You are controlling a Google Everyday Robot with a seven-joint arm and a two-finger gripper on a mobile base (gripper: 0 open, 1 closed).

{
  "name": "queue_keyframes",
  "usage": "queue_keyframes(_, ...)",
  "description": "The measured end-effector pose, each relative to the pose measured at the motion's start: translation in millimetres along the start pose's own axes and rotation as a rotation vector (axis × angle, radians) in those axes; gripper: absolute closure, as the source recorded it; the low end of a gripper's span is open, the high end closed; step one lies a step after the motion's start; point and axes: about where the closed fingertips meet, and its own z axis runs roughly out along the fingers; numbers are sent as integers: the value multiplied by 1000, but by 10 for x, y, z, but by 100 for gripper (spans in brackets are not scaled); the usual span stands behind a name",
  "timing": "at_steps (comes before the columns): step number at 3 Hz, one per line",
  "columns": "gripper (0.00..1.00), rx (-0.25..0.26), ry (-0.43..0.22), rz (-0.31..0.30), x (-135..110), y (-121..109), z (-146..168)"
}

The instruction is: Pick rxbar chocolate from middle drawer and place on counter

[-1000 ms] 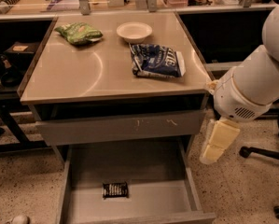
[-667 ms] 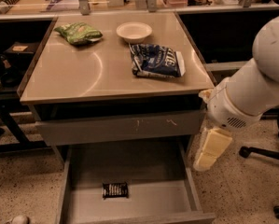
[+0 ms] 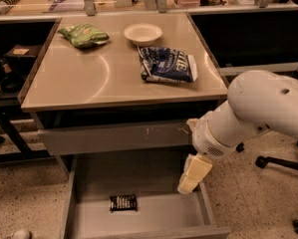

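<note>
"Rxbar chocolate (image 3: 123,202): had it moved at all?"

"No. It lay flat on the bottom of the middle drawer (image 3: 161,215), toward the front and a little left of the middle in the camera view, the same as one second before. Nothing touched it."

"Then what had changed?"

"Your arm. You had brought the gripper (image 3: 188,183) down and to the left. Before, it hung outside the right side of the cabinet, at the height of the closed upper drawer (image 3: 113,137). Now it pointed downward at the right edge of the open drawer, close to the right wall."

"And what did that mean for the task?"

"In my judgement, you were in the approach. The drawer was already open, the bar was not yet picked, and the placing on the counter (image 3: 88,78) remained to be done."

"Where was the bar relative to the gripper?"

"It lay to the left of the gripper and lower, more toward the front of the drawer, apart from it, with bare drawer bottom between them. Whether the gripper was open or closed, I could not tell. You would need to go further left and down."
</note>
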Motion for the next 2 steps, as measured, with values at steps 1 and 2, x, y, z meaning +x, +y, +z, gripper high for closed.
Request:
queue_keyframes(1,0,-54,-29,48,-64,-25,377)
queue_keyframes(2,0,-64,-37,41,-84,40,494)
